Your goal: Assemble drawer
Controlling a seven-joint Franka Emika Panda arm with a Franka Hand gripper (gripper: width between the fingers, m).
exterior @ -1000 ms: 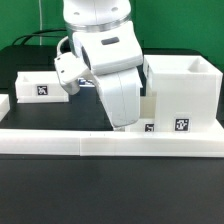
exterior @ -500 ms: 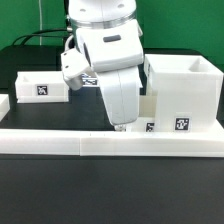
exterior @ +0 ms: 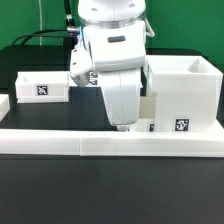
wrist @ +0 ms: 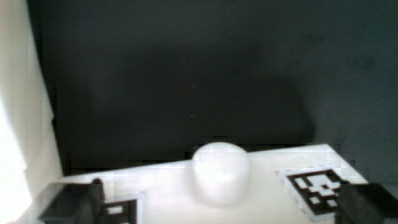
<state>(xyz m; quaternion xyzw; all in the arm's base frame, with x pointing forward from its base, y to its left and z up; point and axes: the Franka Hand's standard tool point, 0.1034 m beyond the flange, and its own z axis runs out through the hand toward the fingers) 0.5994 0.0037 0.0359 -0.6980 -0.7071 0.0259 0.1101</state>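
Left tray [exterior: 40, 88]: sits far left on the dark surface [exterior: 60, 195], well apart from the casing, tag facing the camera.
Tool [exterior: 124, 126]: hangs low at centre, just left of the casing; its tips are hidden behind the rail [exterior: 110, 146], but the wrist view shows them wide apart.
Knobbed tray [wrist: 267, 168]: lies directly under the tool in the wrist view, with its knob [wrist: 219, 170] between two tags.
Casing [exterior: 185, 85]: stands at the right, the large hollow cube.
Progress: early, as I judge it. The knobbed tray appears to be partly in the casing, and the left tray has yet to be gripped and slid in.
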